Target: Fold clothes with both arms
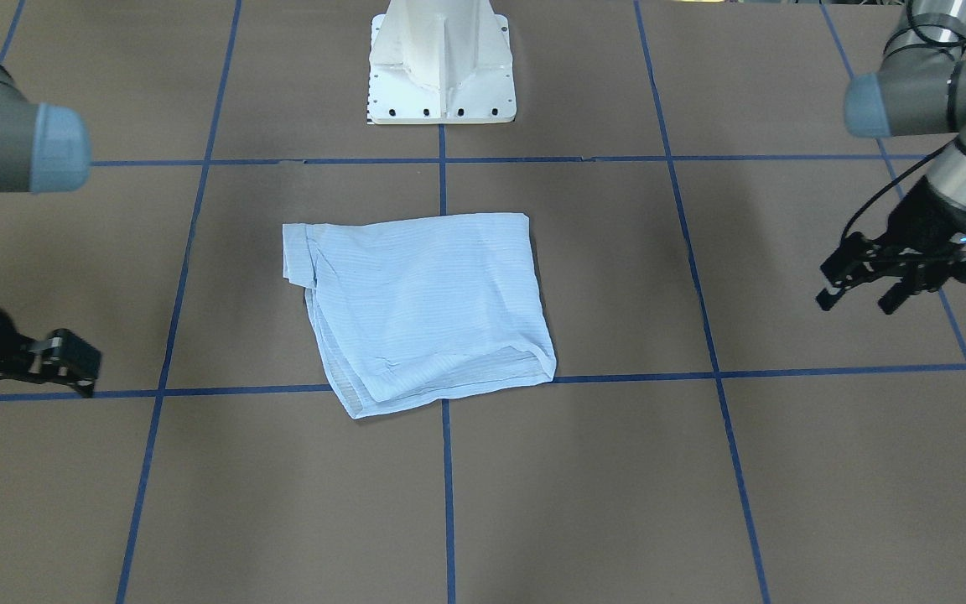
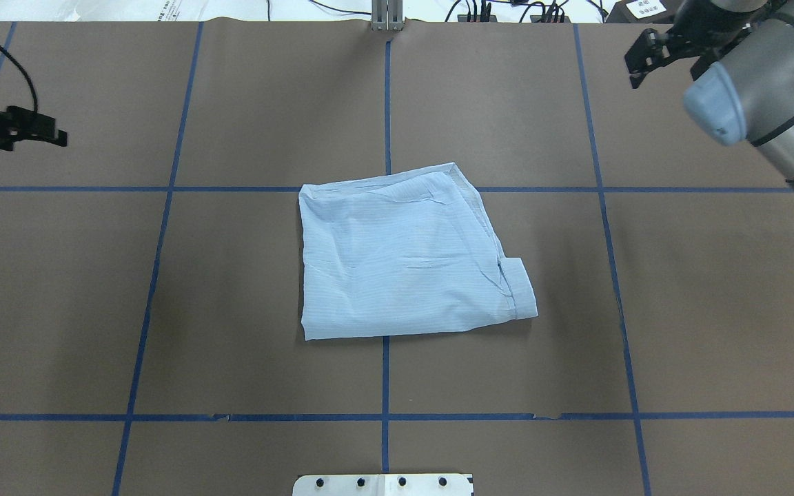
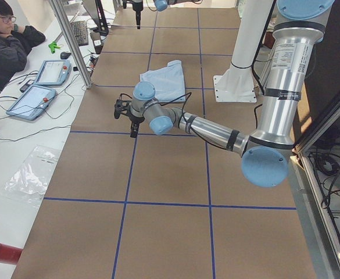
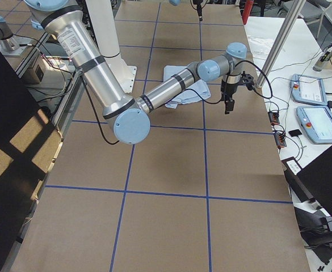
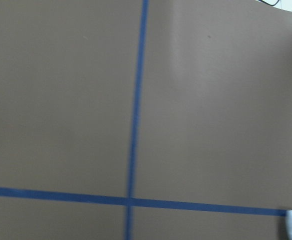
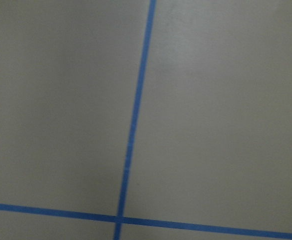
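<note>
The light blue, finely striped thin shirt (image 2: pixel 404 255) lies folded into a rough four-sided pad in the middle of the brown paper-covered table (image 2: pixel 231 289), flat and touched by neither arm. It straddles the central line of the dark blue tape grid (image 2: pixel 385 103), and its far edge touches a cross line. It is a little wider than deep, so its long axis runs across the table from the robot's left to its right. A small folded band, cuff or collar I cannot tell, juts from the near corner on the robot's right (image 2: pixel 522 284), while loose layered edges show along the far side (image 1: pixel 449 369). The black two-finger left gripper (image 1: pixel 858 300) hangs well apart from the shirt over bare table, fingers spread and empty. The black two-finger right gripper (image 2: pixel 669 65) hovers near the far right corner, fingers likewise apart with nothing between them. The white metal pedestal base (image 1: pixel 441 67) stands behind the shirt on the centre line. Beyond the table's far edge runs a white bench, where a seated person in a dark jacket (image 3: pixel 7 43) leans beside two grey tablet-like control pendants (image 3: pixel 33 100) and loose cables.
</note>
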Available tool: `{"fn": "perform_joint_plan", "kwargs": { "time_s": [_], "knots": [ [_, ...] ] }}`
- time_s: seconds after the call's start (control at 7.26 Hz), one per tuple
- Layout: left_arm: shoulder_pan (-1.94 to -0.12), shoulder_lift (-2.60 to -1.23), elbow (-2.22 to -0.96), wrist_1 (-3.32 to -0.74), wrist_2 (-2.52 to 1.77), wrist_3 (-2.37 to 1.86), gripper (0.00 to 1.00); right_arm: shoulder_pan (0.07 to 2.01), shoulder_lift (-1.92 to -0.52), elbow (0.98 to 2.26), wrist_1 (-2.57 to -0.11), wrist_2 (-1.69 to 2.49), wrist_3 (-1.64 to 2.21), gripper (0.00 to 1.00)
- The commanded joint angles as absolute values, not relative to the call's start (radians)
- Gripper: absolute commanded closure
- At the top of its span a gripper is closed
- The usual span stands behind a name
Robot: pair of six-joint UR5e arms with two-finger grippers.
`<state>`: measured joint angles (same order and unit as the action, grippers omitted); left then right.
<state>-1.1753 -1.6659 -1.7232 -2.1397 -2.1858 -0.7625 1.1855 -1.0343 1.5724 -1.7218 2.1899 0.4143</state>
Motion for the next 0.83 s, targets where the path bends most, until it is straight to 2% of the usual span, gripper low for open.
{"fn": "perform_joint_plan", "kwargs": {
  "time_s": [0.0,0.28,0.41,0.69],
  "knots": [
    [-1.361,-1.591,-1.721,-2.029,-2.219,-0.364,0.0,1.317,-1.164,1.568,-1.736,2.274,0.165,0.0],
    [-1.518,-1.6,-1.707,-1.784,-2.252,0.023,0.0,1.409,-1.271,1.563,-1.735,2.367,-0.03,0.0],
    [-1.558,-1.585,-1.692,-1.77,-2.252,0.103,0.0,1.434,-1.316,1.58,-1.726,2.37,-0.038,0.0],
    [-1.577,-1.566,-1.645,-1.834,-2.249,-0.016,0.0,1.434,-1.368,1.579,-1.72,2.35,-0.032,0.0]
  ]
}}
